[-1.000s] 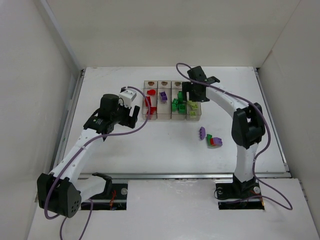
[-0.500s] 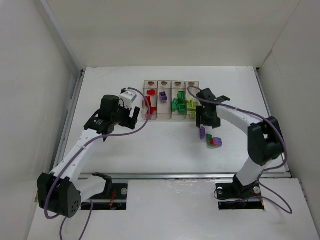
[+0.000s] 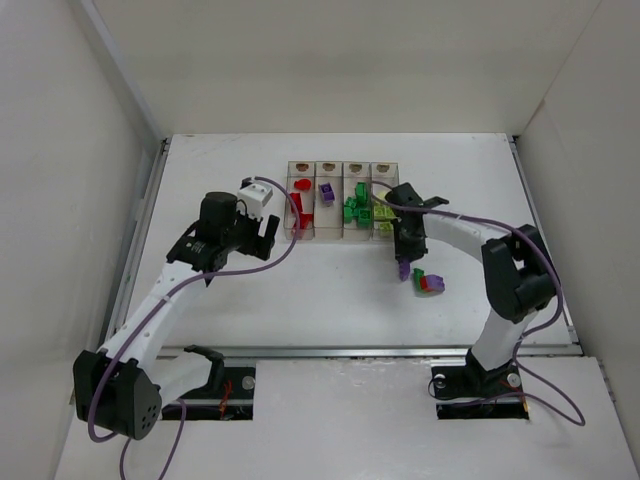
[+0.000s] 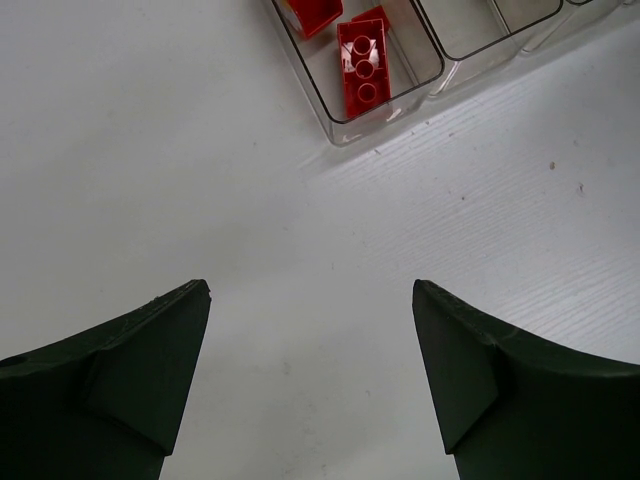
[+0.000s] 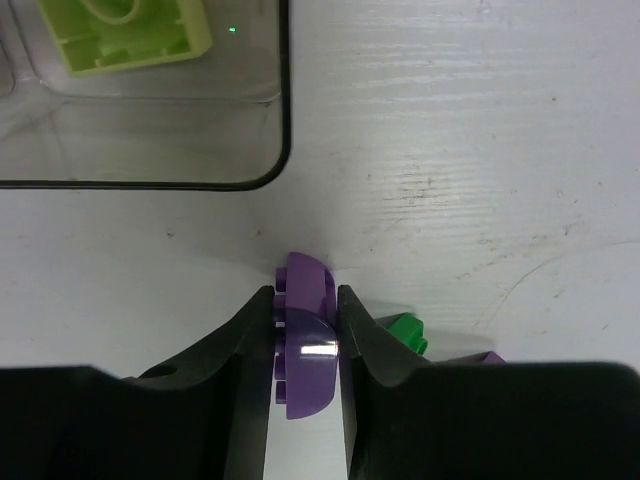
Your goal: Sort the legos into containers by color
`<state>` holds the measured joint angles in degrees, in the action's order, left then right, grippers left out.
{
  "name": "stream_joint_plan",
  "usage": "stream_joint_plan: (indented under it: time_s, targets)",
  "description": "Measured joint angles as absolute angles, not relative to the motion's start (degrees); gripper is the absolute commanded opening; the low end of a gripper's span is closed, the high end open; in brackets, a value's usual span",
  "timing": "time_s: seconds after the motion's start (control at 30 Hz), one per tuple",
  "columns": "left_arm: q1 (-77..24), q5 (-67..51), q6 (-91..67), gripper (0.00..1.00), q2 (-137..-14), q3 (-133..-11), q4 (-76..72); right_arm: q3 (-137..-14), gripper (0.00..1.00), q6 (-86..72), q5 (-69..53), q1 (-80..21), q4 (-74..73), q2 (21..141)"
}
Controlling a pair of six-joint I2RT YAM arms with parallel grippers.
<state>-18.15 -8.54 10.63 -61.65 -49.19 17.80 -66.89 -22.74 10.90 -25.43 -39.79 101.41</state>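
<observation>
My right gripper (image 5: pixel 305 312) is shut on a rounded purple lego (image 5: pixel 306 372) that rests on the table just in front of the containers (image 3: pixel 343 238). From above, that gripper (image 3: pixel 404 260) stands over the purple lego (image 3: pixel 404 270) below the right-hand bin. A green lego (image 5: pixel 405 331) lies right beside it. The bins hold red legos (image 3: pixel 298 205), a purple one (image 3: pixel 326 192), green ones (image 3: pixel 352 208) and yellow-green ones (image 3: pixel 384 212). My left gripper (image 4: pixel 310 300) is open over bare table, left of the red bin (image 4: pixel 385 128), with nothing between its fingers.
A small cluster of green, red and purple bricks (image 3: pixel 430 283) lies on the table right of my right gripper. White walls enclose the table on three sides. A yellow-green brick (image 5: pixel 125 30) shows inside the nearest bin in the right wrist view.
My right arm came down from over the bins to the table in front of them, and its jaws closed onto the purple lego. The left arm has not moved.
</observation>
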Motion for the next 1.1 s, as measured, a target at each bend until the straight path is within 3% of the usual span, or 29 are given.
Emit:
stream_joint_plan:
  time_s: [0.07, 0.1, 0.33, 0.57, 0.8, 0.97, 1.03, 1.07, 1.1]
  targets:
    - [-18.15, -8.54, 10.61, 0.8, -61.49, -49.19, 17.8, -67.26, 0.02, -22.52, 10.66, -25.89, -39.72, 101.65]
    - [-18.15, -8.54, 10.63, 0.8, -61.43, -49.19, 17.8, -67.48, 0.0, -22.48, 10.66, -26.2, -39.83, 101.73]
    - [-18.15, -8.54, 10.63, 0.8, -61.3, -49.19, 17.8, -73.95, 0.0, -20.01, 6.07, -31.03, -41.6, 101.03]
    - [-18.15, -8.51, 10.63, 0.8, -61.3, -49.19, 17.8, -83.4, 0.0, -17.63, 3.4, -41.32, -31.27, 94.24]
    - [-17.67, -7.9, 10.63, 0.81, -61.3, -49.19, 17.8, -107.48, 0.0, -23.11, 11.79, -38.85, -26.37, 111.2]
    - [-16.97, -7.25, 10.63, 0.81, -61.3, -49.19, 17.78, -111.74, 0.0, -24.75, 16.08, -38.7, -29.08, 122.34]
    - [-16.97, -7.2, 10.63, 0.81, -61.3, -49.17, 17.78, -111.7, 0.12, -25.32, 17.72, -38.72, -31.46, 124.75]
    - [-16.97, -7.18, 10.63, 0.81, -61.3, -49.15, 17.78, -111.7, 0.23, -25.3, 17.93, -38.72, -32.25, 125.34]
    - [-16.97, -7.2, 10.63, 0.81, -61.3, -49.12, 17.78, -111.7, 0.41, -25.26, 17.98, -38.72, -32.88, 125.71]
